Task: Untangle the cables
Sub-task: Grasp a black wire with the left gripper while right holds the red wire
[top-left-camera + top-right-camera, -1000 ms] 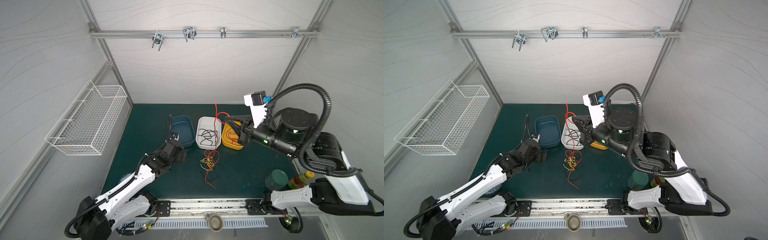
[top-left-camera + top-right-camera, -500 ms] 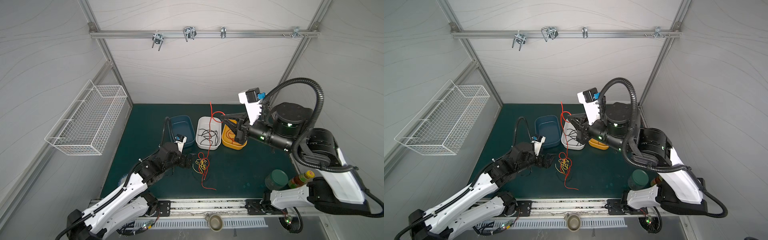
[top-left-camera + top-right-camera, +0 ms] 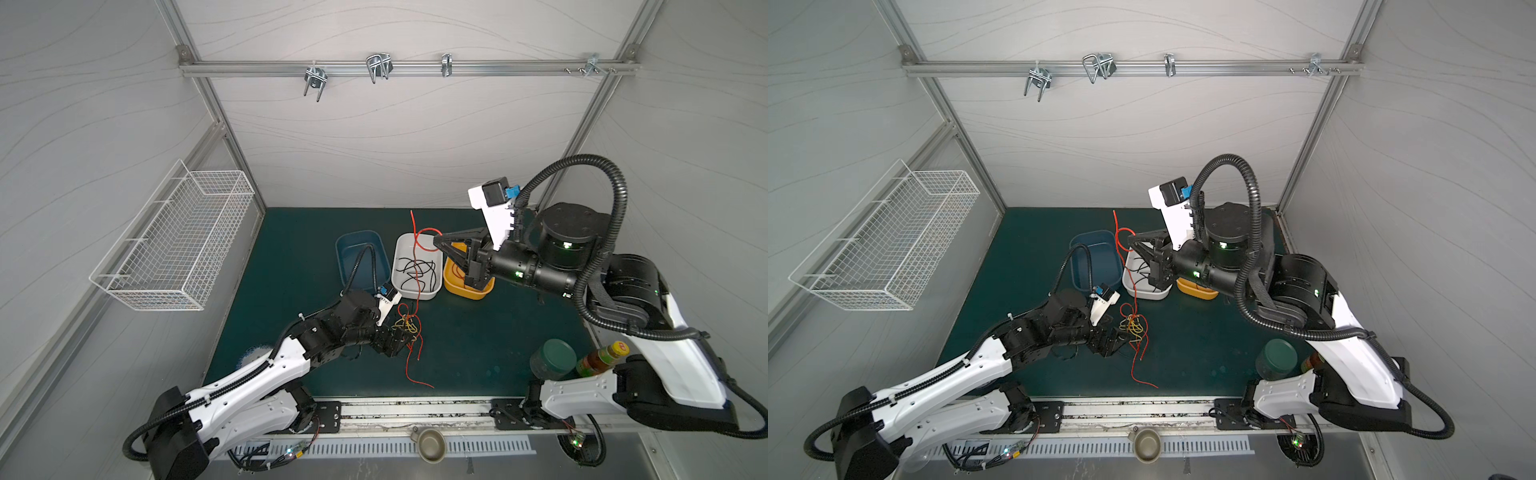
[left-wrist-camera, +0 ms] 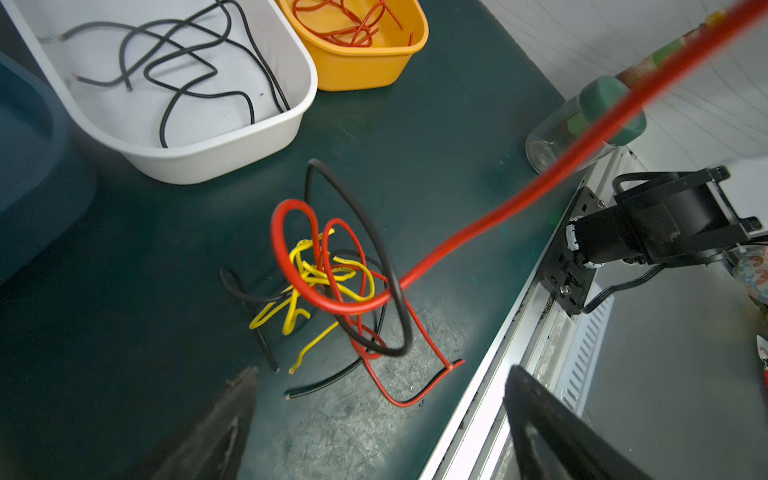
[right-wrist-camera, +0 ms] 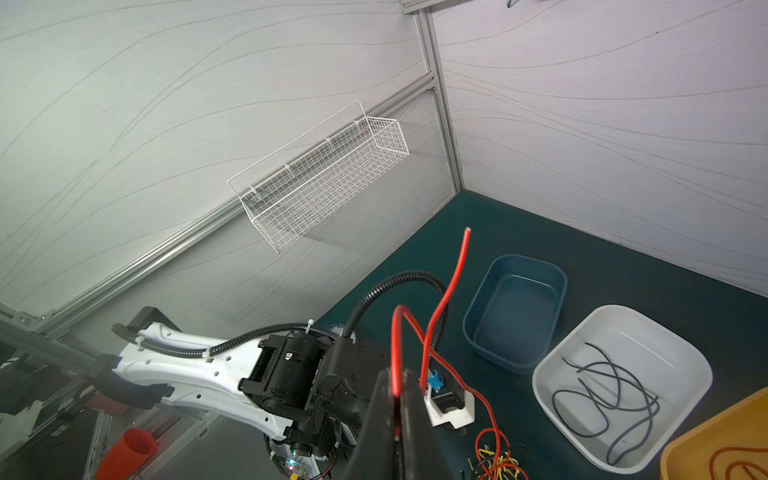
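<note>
We see the right gripper (image 5: pixel 397 376) with its jaws clamped on a red cable (image 5: pixel 460 253). One end rises free above the jaws, and the rest trails down from them into the tangle of red, yellow and black cables (image 4: pixel 328 282) on the green mat (image 4: pixel 124 291). The left gripper (image 4: pixel 382 370) has its jaws wide apart with nothing between them, and the tangle lies just ahead of its fingertips. Beyond the tangle stand a white tub (image 4: pixel 216 162) holding black cables (image 4: pixel 187 62) and a yellow tub (image 4: pixel 361 70) holding loose red cables (image 4: pixel 353 25). The label on the bottle (image 3: pixel 602 357) is too small for us to read.
</note>
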